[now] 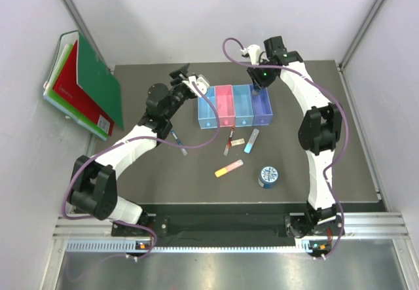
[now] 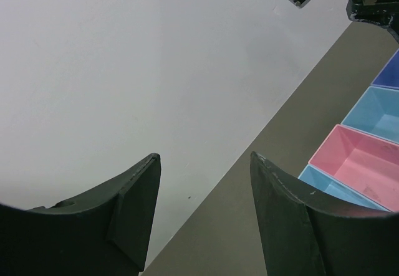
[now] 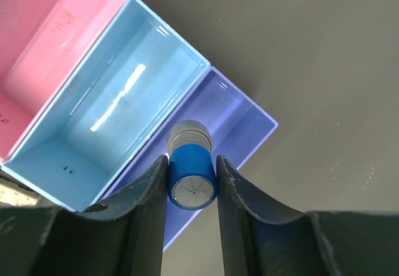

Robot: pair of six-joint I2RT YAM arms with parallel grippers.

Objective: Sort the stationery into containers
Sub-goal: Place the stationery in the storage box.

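On the dark table, seen from above, the tin lay nearest the arm bases, at 5 o'clock from the bins. The yellow-pink stick lay just at 9 o'clock of the tin, apart from it. Farther in, three items sat close in a row just short of the bins: the red-black pen, the eraser and, at 3 o'clock of it, the light-blue stick. The blue pen lay at 9 o'clock of these, partly under the left arm.

The four bins stood joined, all looking empty. The right gripper hung over the violet bin at the row's 3 o'clock end, its jaws pinching the bottle, blue base up toward the wrist camera and grey cap pointing down at the bin. Whether the cap was below the rim could not be told.

The left gripper hovered at 11 o'clock of the row, past its light-blue end, jaws spread and holding nothing. The folders leaned off the table's 10 o'clock corner.
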